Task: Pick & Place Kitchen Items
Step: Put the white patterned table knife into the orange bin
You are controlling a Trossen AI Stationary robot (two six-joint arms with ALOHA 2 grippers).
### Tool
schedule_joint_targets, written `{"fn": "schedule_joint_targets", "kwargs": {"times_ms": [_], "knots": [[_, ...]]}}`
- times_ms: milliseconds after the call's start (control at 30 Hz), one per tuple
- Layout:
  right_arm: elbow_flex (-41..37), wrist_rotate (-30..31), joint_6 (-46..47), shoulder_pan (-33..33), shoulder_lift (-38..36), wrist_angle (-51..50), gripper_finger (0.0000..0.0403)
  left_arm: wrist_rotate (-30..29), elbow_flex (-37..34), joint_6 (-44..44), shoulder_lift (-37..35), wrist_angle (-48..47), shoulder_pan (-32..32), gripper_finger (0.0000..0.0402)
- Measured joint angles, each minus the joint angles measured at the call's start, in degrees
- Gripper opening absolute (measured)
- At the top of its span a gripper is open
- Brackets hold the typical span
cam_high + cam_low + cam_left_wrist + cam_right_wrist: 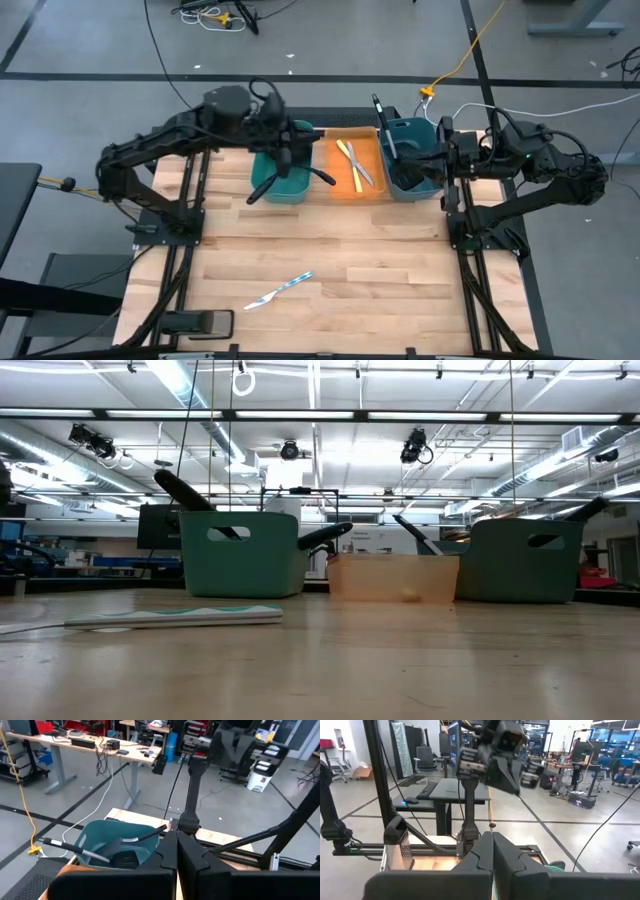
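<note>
My left gripper [293,152] hangs shut and empty above the left teal bin [282,172]; its closed fingers [177,857] fill the left wrist view. My right gripper [432,157] is shut and empty over the right teal bin [412,160], as the right wrist view [492,851] confirms. Black utensils lean in the left bin, their handles [322,177] sticking out over its rim. More black utensils [117,846] stand in the right bin. Two pale-handled knives [355,162] lie in the orange tray [372,190]. A light-blue-handled knife [281,290] lies flat on the table near the front.
Both bins and the tray stand in a row at the table's far edge [392,578]. The wooden tabletop [330,250] between them and the near knife [175,618] is bare. Black frame posts [190,215] flank the table on both sides.
</note>
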Motion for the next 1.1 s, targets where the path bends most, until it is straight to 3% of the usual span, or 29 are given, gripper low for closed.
{"fn": "schedule_joint_targets", "kwargs": {"times_ms": [133, 300, 533, 867, 1100], "knots": [[0.0, 0.0, 1.7, 0.0, 0.0, -1.2, 0.0001, -3.5, 0.0, -2.1, -2.2, -2.5, -2.0, 0.0], [0.0, 0.0, 2.3, 0.0, 0.0, -2.7, 0.0, -12.1, 0.0, -1.0, -3.1, -6.0, -7.2, 0.0], [-1.1, 1.4, 2.3, 0.0, -0.1, -2.9, 0.0, -17.1, 0.0, 2.2, -3.1, -6.2, -14.1, 0.0], [-11.3, -1.5, 5.2, 0.0, -1.9, 6.9, 0.0, -14.7, 0.0, 4.9, -5.0, -9.7, -18.5, 0.0], [-12.0, -1.5, 5.2, 2.3, -2.0, 8.4, 0.0, -15.8, -0.2, 2.9, -7.4, -15.4, -20.6, 0.0]]}}
